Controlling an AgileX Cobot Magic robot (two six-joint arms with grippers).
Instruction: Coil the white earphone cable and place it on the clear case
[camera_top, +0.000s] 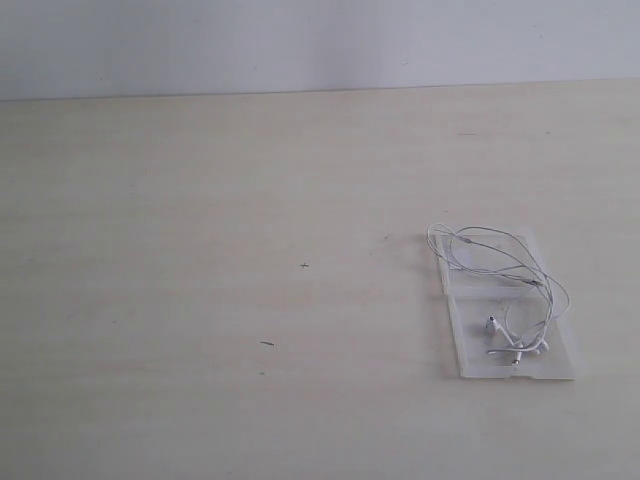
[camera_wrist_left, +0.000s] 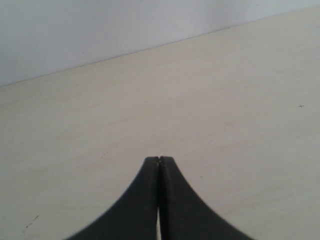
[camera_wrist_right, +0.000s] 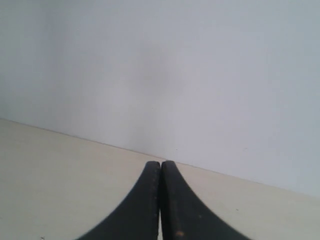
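Both pairs of jaws are pressed together with nothing between them; the left gripper (camera_wrist_left: 159, 161) points out over bare table (camera_wrist_left: 210, 100), and the right gripper (camera_wrist_right: 161, 162) faces the far edge of the table and the pale wall (camera_wrist_right: 200, 75) beyond it; neither wrist view shows anything of the task ahead of or beside its jaws, so both grippers stand well apart from the work, and neither appears in the exterior view. That view shows the white earphone cable (camera_top: 530, 280) lying on the clear case (camera_top: 468, 350), gathered into a few loose, overlapping loops, with the two earbuds (camera_top: 491, 322) resting on one half of the case and the wider loops spread across the other; one loop seems to reach just past the case's edge onto the table, though the wire is too thin here to be sure. Judged from how things lie, the task looks essentially done: the cable is coiled, if slackly, and sits on the case, with no gripper touching it; what could be left is at most tidying the stray loop so that the whole coil rests inside the case's outline.
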